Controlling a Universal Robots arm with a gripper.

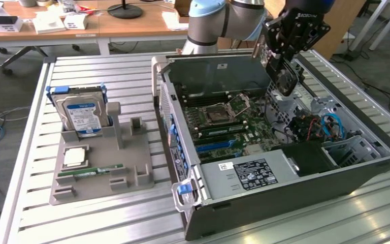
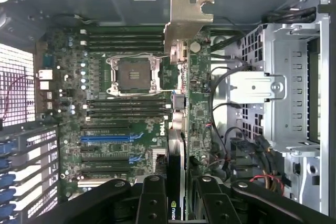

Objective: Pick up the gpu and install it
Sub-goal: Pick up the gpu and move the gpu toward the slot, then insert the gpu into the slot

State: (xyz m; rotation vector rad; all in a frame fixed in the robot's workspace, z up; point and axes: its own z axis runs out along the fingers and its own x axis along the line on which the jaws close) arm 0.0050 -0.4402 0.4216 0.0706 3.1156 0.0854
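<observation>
The gripper is partly closed and clamps the gpu, a thin dark rectangular card with a silvery metal bracket at one end. The card hangs edge-down over the open black computer case on the slatted metal worktop. The pick-up is done. Seating is not, since the card is clear above the green motherboard and its blue slots. The arm reaches over the case's far wall with its wrist pointing straight down.

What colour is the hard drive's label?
Blue and white; the label shows best in the exterior view.
</observation>
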